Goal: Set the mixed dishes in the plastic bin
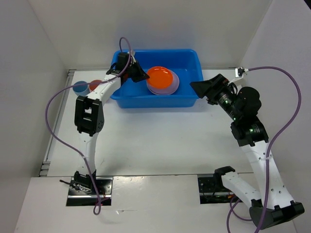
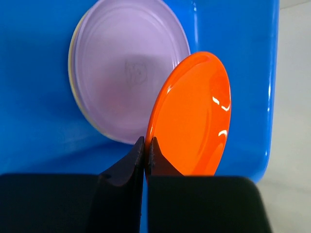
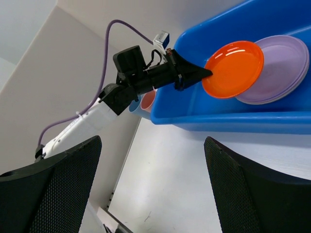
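Glossy orange plate (image 2: pixel 194 116) (tilted, rim pinched) above lavender plate (image 2: pixel 126 68).

Glossy orange plate (image 1: pixel 159 77), plain lavender plate (image 2: pixel 126 73), bright blue bin (image 1: pixel 160 101), blue cup (image 1: pixel 79 88), salmon-pink cup (image 1: pixel 95 85), white table (image 1: pixel 160 141).

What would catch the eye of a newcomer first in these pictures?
Most striking is the bright orange plate, held tilted over the blue bin at the far side of the table by the left arm's jaws, shut on its rim. Under it a lavender plate lies in the bin; a blue cup and a salmon cup stand outside, at the bin's left.
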Controlling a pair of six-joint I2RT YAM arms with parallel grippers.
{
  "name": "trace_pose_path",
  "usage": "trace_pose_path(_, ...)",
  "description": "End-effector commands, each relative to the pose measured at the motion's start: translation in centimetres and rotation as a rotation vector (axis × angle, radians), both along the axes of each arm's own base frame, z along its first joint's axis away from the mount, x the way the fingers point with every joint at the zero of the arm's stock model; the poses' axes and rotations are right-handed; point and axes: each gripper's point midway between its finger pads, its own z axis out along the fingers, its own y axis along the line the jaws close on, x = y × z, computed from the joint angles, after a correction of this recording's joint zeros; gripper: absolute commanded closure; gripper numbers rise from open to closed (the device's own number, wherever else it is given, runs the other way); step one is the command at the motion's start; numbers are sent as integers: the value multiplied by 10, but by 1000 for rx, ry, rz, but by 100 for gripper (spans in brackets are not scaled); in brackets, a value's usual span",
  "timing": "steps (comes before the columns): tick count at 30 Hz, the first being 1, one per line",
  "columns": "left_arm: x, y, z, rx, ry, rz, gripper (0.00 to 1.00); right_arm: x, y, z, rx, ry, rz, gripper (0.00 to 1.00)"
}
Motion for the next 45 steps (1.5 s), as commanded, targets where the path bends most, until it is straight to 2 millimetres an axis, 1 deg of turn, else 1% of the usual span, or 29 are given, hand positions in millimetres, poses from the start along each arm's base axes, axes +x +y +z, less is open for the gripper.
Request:
trace_pose_path(1, 21, -11, 40, -46, -95, 28, 100, -14, -7, 27, -9, -69, 0, 9)
trace_pose_path(2, 27, -9, 28, -29, -76, 47, 100, -13, -11, 25, -21, -65, -7, 9)
trace_pose_path(3, 30, -10, 26, -21, -77, 43, 100, -14, -11, 29, -19, -74, -7, 9)
trace_pose_path(4, 34, -11, 37, -27, -94, 43, 100, -14, -13, 26, -22, -63, -10, 9)
trace_pose_path(5, 39, -12, 23, -20, -73, 43, 100, -15, -16, 29, -21, -71, -20, 9)
trace_pose_path(8, 53, -20, 18, -6, -67, 54, 100, -15, -17, 29, -22, -72, -19, 9)
trace_pose_path(9, 50, -23, 10, 21, -35, 48, 100, -16, -16, 29, -22, -72, -10, 9)
trace_pose_path(10, 55, -24, -23, 47, 14, 40, 100, -16, -16, 29, -22, -72, -10, 9)
trace_pose_path(11, 65, -27, 23, 15, -85, 43, 100, -18, -16, 34, -20, -84, -10, 9)
trace_pose_path(12, 60, -26, 16, 28, -44, 42, 100, -19, -15, 31, -22, -72, -1, 9)
trace_pose_path(13, 65, -28, -27, 31, 12, 50, 100, -24, -16, 35, -20, -81, -1, 9)
trace_pose_path(14, 68, -28, -1, -22, -37, 36, 100, -25, -16, 39, -27, -94, -1, 9)
trace_pose_path(15, 66, -36, -28, -46, 27, -3, 100, -25, -16, 36, -29, -81, -1, 9)
trace_pose_path(19, 67, -33, -58, -11, 55, 7, 100, -25, -25, 40, -39, -93, -34, 9)
trace_pose_path(20, 66, -35, -53, -28, 55, 4, 100, -25, -25, 40, -39, -93, -34, 9)
trace_pose_path(21, 67, -35, -59, -29, 52, 4, 99, -24, -25, 36, -40, -84, -33, 9)
trace_pose_path(24, 66, -35, -82, -18, 88, 5, 93, -25, -24, 36, -41, -84, -24, 9)
trace_pose_path(28, 66, -37, -87, -29, 96, 0, 82, -25, -24, 36, -41, -84, -24, 9)
trace_pose_path(29, 66, -37, -87, -29, 96, 0, 73, -25, -24, 36, -41, -84, -24, 9)
trace_pose_path(30, 66, -37, -87, -29, 96, 0, 72, -25, -24, 36, -41, -84, -24, 9)
trace_pose_path(34, 67, -38, -45, -47, 26, -14, 66, -22, -24, 33, -42, -75, -24, 9)
trace_pose_path(35, 66, -37, -19, -52, -17, -19, 62, -22, -24, 33, -42, -75, -24, 9)
trace_pose_path(36, 65, -34, -6, -39, -39, -11, 57, -22, -24, 33, -42, -75, -24, 9)
trace_pose_path(37, 61, -31, 23, -36, -78, -6, 53, -22, -24, 33, -42, -75, -24, 9)
trace_pose_path(39, 57, -27, 48, -19, -124, -11, 47, -22, -24, 33, -42, -75, -24, 9)
trace_pose_path(40, 52, -19, 71, -18, -151, -6, 43, -26, -23, 35, -41, -84, -15, 9)
trace_pose_path(42, 43, -16, 85, -5, -156, -13, 33, -26, -22, 36, -33, -80, -15, 9)
trace_pose_path(43, 35, -15, 104, 2, -185, -32, 31, -31, -21, 36, -33, -82, -4, 9)
trace_pose_path(45, 23, -11, 114, 26, -182, -45, 22, -37, -21, 43, -30, -103, 5, 9)
